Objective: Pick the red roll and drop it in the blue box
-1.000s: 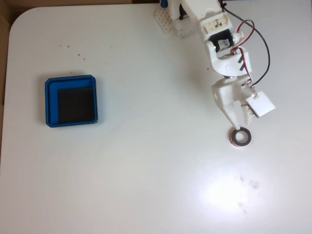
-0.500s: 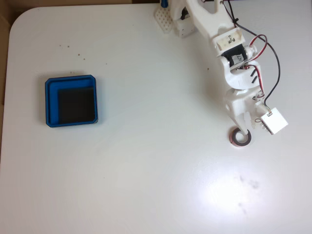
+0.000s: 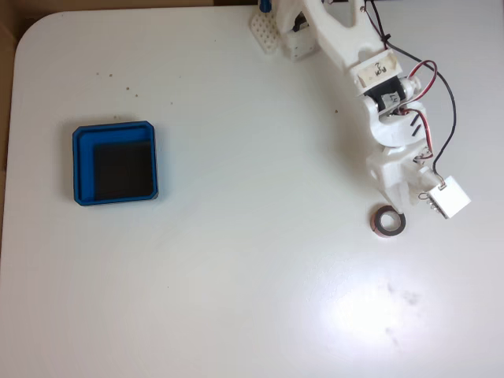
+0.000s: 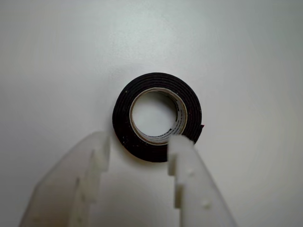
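Wrist view: red roll (image 4: 157, 117) lies flat on the white counter (image 4: 57, 56), seen from above w/ a dark top face, pale inner core and open centre hole; a sliver of red shows at its right edge. Claw (image 4: 138, 146) sits at the roll's near side, jaws apart at a very small gap, nothing gripped. Right fingertip (image 4: 182, 144) overlaps the roll's lower right rim in the pic; left fingertip (image 4: 98, 142) is just beside the roll's lower left edge, off it. Can't tell if either tip touches the roll.

Fixed view: roll (image 3: 389, 221) rests on the counter (image 3: 236, 299) right of centre, red outer side faintly visible. Claw (image 3: 399, 207) is just above the roll's upper right rim, on a white arm (image 3: 346, 39) reaching down from the top edge, red and black wires looping along it, w/ a small white square block (image 3: 450, 198) to the claw's right. Blue box (image 3: 115, 163) sits well apart at far left, dark floor showing inside its rim.
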Robot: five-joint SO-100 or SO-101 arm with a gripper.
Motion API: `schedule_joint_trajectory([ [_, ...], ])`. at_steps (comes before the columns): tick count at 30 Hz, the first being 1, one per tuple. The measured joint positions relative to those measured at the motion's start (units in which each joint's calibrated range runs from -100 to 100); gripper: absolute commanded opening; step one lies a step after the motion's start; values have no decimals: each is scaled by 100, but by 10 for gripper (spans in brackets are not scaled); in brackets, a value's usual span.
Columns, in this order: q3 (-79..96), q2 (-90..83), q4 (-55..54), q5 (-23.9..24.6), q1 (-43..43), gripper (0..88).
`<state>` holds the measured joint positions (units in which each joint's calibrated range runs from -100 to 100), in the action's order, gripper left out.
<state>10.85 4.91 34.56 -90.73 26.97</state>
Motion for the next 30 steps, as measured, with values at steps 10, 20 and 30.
schedule_joint_trajectory([
  [10, -197, 254, 0, 0, -20, 196],
  [20, -717, 550, 0, 0, -20, 196],
  [30, -735, 550, 0, 0, -20, 204],
])
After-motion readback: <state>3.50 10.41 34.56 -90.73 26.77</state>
